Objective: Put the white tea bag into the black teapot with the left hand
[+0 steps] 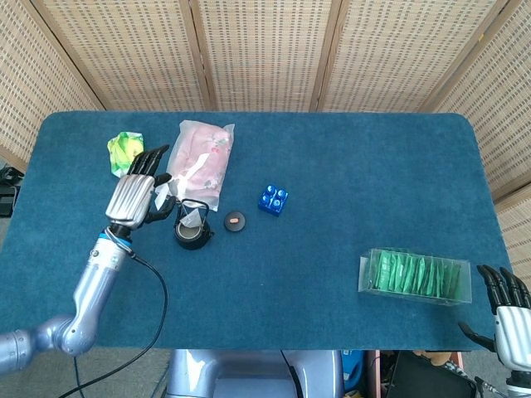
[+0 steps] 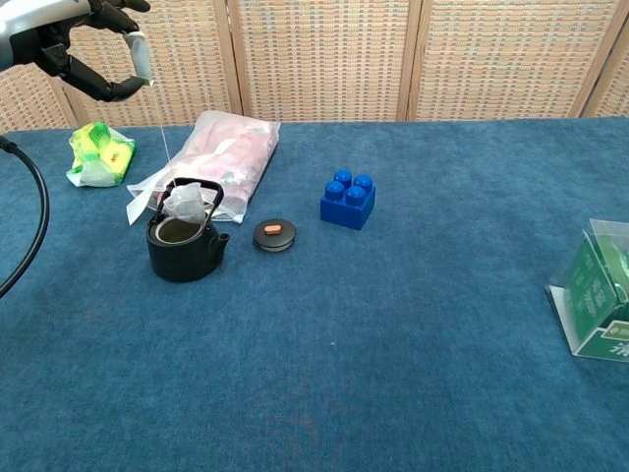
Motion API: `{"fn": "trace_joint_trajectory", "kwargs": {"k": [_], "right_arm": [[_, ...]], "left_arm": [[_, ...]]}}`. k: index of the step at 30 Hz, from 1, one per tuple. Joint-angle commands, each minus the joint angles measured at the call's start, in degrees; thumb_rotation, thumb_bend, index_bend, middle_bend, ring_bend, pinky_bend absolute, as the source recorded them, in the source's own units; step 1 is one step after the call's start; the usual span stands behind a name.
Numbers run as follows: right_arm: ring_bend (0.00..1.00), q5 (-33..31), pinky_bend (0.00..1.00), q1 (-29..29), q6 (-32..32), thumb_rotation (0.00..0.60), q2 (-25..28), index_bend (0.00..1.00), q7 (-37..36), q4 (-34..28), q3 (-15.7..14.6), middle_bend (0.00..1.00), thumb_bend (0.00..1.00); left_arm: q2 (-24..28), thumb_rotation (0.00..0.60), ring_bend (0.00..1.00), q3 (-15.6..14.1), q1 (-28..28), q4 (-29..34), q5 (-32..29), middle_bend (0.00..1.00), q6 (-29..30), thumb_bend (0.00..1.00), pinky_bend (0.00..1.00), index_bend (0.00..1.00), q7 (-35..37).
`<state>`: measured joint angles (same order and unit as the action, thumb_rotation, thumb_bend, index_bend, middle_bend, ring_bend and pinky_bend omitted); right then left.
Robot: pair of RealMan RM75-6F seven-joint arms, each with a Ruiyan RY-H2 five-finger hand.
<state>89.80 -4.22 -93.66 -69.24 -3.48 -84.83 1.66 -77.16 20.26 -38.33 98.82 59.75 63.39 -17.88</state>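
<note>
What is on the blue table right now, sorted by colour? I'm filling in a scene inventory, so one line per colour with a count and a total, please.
Black: 2, the black teapot and its round black lid
White: 1, the white tea bag
Blue: 1, the blue toy brick
Pink: 1, the pink plastic pouch
Green: 2, the yellow-green packet and the clear box of green sachets
Total: 7
</note>
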Motion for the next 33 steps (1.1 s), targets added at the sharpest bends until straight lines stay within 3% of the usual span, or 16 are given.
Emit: {"fn": "trace_joint_trajectory", "kwargs": {"k": [1, 14, 33], "right_arm": [[0.08, -0.11, 0.16, -0.03, 0.10, 0.600, -0.04, 0.12, -0.07, 0.13, -0.03, 0.20, 0.01], [0.08, -0.21, 0.16, -0.07, 0.18, 0.600, -0.01, 0.12, -0.09, 0.17, 0.03, 0.20, 0.01], [0.08, 0.02, 0.16, 0.41, 0.64, 0.600, 0.11, 0.12, 0.45, -0.23, 0.17, 0.20, 0.01]], "left_arm": [[-0.33, 0.600, 0.00, -0.46, -0.47, -0.28, -0.46, 0.03, -0.19, 0.46, 0.00, 0.61, -0.37], [0.58, 0.600, 0.00, -5.64, 1.84, -0.08, -0.41, 0.03, -0.59, 0.46, 0.00, 0.61, 1.63], [4.89, 0.600, 0.00, -14.37, 8.63, 6.27, 8.52, 0.03, 2.43, 0.46, 0.00, 0.61, 5.63]]}}
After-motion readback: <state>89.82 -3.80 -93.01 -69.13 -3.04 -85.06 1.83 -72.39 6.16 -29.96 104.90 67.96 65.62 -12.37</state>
